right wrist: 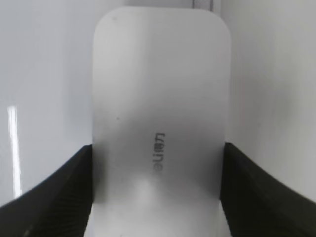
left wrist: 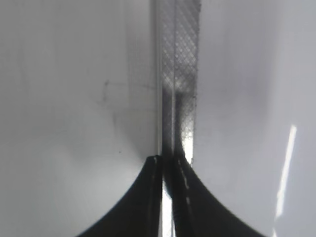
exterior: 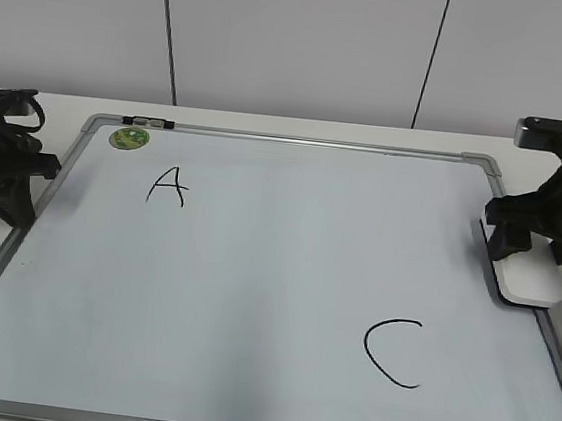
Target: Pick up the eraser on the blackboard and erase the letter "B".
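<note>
The blackboard (exterior: 274, 280) is a white board in a silver frame, lying flat. It bears a black "A" (exterior: 168, 187) and a black "C" (exterior: 392, 351); no letter "B" shows anywhere on it. The white eraser (exterior: 530, 282) lies flat at the board's right edge, partly over the frame. My right gripper (exterior: 507, 244) sits at the eraser's far end. In the right wrist view the eraser (right wrist: 160, 98) fills the middle, and the fingers of the right gripper (right wrist: 158, 148) press both of its long sides. My left gripper (exterior: 15, 205) is shut and empty over the board's left frame (left wrist: 180, 74).
A small green round magnet (exterior: 129, 138) sits at the board's top left corner. A short black and silver piece (exterior: 148, 121) lies on the top frame. A white table surrounds the board, with a panelled wall behind.
</note>
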